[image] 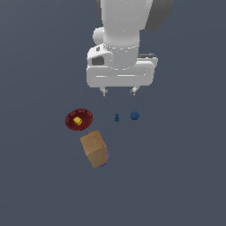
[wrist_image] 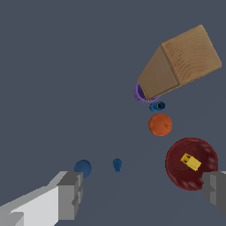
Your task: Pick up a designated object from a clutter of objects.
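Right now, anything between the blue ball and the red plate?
Yes: the tiny blue peg stands between the blue ball and the red plate, nearer the ball. Both views show it; otherwise bare floor.

You're looking at a bare simulated test scene: a flat, featureless grey counter (image: 39, 185) with flatly rendered props scattered on it.

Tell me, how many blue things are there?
3. The blue ball lies below the gripper, the tiny blue peg just beside it, and another small blue piece sits by the wooden block, seen only from the wrist view.
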`<state>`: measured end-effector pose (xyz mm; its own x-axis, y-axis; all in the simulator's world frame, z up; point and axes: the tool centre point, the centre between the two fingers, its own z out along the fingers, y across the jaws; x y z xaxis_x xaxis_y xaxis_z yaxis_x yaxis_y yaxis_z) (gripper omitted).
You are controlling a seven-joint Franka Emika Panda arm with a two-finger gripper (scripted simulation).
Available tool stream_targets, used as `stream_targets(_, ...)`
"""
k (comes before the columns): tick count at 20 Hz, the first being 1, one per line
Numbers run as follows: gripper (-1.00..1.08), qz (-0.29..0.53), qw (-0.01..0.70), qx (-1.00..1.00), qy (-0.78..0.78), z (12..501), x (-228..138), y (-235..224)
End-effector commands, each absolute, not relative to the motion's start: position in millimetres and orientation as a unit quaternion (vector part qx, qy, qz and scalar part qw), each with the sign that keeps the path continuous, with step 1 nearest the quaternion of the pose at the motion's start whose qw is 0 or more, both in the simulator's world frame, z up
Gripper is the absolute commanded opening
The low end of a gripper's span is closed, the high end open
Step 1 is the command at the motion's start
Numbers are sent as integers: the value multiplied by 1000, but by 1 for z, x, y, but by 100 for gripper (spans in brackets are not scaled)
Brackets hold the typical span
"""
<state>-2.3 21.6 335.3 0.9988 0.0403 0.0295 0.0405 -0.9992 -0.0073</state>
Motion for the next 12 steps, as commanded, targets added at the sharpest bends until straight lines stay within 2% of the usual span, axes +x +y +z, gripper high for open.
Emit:
stream_targets(1,100,-15,4,-1000,-20,335,-2,22)
stream_targets(12,100,-17,-3,-1000,-11,329,5,-4)
